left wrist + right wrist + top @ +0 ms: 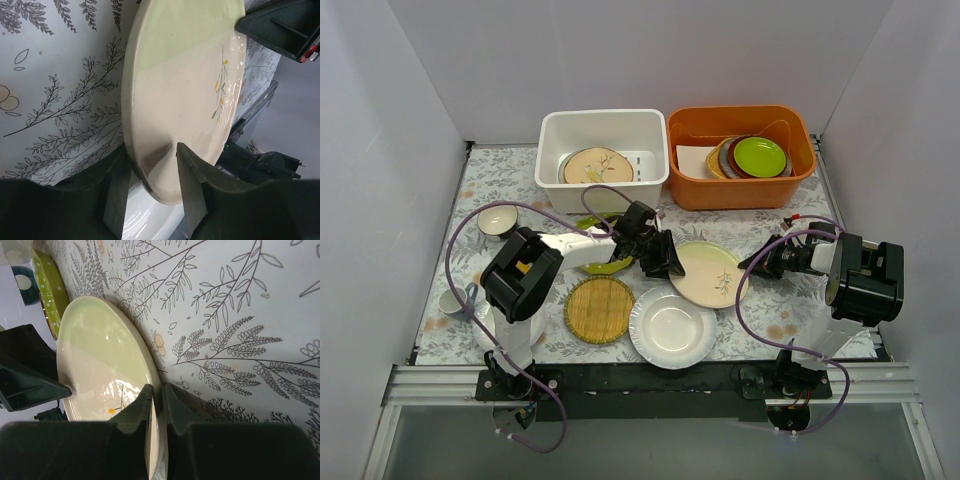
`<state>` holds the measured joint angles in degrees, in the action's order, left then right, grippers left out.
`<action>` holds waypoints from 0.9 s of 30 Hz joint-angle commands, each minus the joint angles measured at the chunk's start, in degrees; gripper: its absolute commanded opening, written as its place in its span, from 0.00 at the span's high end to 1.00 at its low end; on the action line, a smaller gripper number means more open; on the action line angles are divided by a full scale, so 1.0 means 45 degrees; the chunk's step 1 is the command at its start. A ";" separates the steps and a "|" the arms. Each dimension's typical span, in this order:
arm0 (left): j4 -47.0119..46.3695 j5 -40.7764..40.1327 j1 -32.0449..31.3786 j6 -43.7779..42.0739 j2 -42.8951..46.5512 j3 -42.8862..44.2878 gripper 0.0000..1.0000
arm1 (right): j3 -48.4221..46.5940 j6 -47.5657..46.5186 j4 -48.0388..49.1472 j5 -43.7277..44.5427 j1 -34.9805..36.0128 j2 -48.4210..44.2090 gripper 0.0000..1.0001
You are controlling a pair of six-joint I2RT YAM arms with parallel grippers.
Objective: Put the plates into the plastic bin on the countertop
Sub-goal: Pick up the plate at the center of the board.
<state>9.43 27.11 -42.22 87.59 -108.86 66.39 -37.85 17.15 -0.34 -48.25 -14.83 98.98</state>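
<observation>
Top external view shows one beige plate (597, 165) lying in the plastic bin (603, 117), so the task looks barely begun. Five plates are left on the surface (505, 175): one cream plate (715, 278), two white plates (672, 327), one bamboo plate (600, 309) and one green dotted plate (607, 267) half under the left arm. The right tool (752, 265) is clamped on the cream plate's rim. The left tool (670, 262) stands apart astride the opposite rim.

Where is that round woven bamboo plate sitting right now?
In the overhead view the woven bamboo plate lies flat on the flowered cloth, left of centre towards the near edge, right beside the plain white plate on its right.
</observation>
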 commanded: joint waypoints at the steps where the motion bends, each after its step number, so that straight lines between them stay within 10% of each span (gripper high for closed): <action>1: -0.0514 0.0381 -0.0169 0.0047 -0.0145 0.0578 0.65 | 0.0441 -0.0588 -0.1214 0.2089 0.0229 0.0661 0.84; 10: -0.0690 0.0050 -0.0326 0.0281 -0.0087 0.0617 1.00 | 0.0441 -0.0588 -0.1214 0.2050 0.0229 0.0661 0.83; 27: -0.0475 -0.0419 -0.0326 0.0789 0.0674 0.1359 1.00 | 0.0285 -0.0549 -0.1116 0.1347 0.0210 0.0212 0.64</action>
<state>10.90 26.74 -42.09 90.59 -109.86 68.64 -38.11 17.45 -0.34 -49.34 -14.94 98.96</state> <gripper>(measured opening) 0.283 0.324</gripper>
